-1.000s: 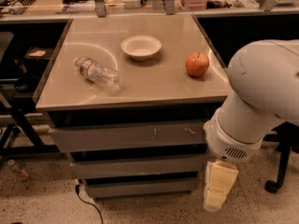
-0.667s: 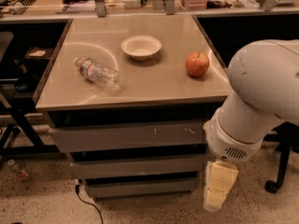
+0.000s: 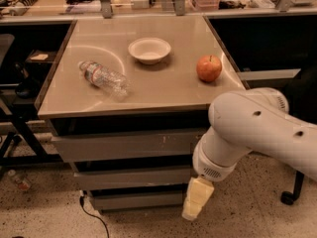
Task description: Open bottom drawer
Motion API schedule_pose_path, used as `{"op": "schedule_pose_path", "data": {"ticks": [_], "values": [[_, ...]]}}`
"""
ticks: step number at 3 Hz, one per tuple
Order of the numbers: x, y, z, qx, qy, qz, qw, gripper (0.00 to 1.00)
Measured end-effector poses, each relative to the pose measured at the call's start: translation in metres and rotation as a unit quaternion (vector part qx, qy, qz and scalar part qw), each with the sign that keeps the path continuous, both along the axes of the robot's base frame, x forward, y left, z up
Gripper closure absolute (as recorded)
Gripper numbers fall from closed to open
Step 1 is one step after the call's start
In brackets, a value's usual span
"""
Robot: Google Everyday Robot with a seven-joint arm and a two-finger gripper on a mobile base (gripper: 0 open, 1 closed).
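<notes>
Low in the frame, just right of centre, the cream-coloured gripper [image 3: 198, 200] hangs pointing down towards the speckled floor [image 3: 44, 217]. Whether it is spread or pressed together I cannot tell. It is carried by the thick white arm [image 3: 252, 128], which comes in from the right edge and fills the lower right of the frame.

Just left of the gripper, at the foot of the cabinet, is the bottom drawer [image 3: 136, 200]. Its plain grey front is the narrowest of the three, and it looks pushed in. The gripper sits at its right end, but I cannot tell whether the two are touching. A black cable [image 3: 91, 214] trails over the floor below the drawer's left corner.

Above it comes the mid-width drawer [image 3: 131, 178], then the widest drawer [image 3: 124, 145], which has pale scratches on its front.

On the tan tabletop [image 3: 163, 90] a clear plastic bottle [image 3: 104, 77] lies on its side at the left, and a red apple [image 3: 209, 68] stands at the right. A white bowl [image 3: 149, 49] sits farther back between them, all three well apart.

Along the top edge of the frame runs a cluttered bench [image 3: 59, 6].
</notes>
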State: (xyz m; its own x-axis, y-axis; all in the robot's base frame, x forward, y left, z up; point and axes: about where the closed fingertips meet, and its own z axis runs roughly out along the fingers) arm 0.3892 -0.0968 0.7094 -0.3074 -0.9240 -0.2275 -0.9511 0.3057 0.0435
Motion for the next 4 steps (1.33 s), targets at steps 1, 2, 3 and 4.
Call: {"op": "schedule_pose_path", "data": {"ticks": [1, 2, 3, 4], "values": [[0.024, 0.017, -0.045, 0.025, 0.008, -0.028, 0.9992, 0.0], [0.024, 0.017, -0.045, 0.025, 0.008, -0.028, 0.9992, 0.0], [0.017, 0.028, -0.08, 0.028, 0.014, -0.018, 0.9993, 0.0], [0.015, 0.041, -0.159, 0.037, 0.038, -0.025, 0.9983, 0.0]]}}
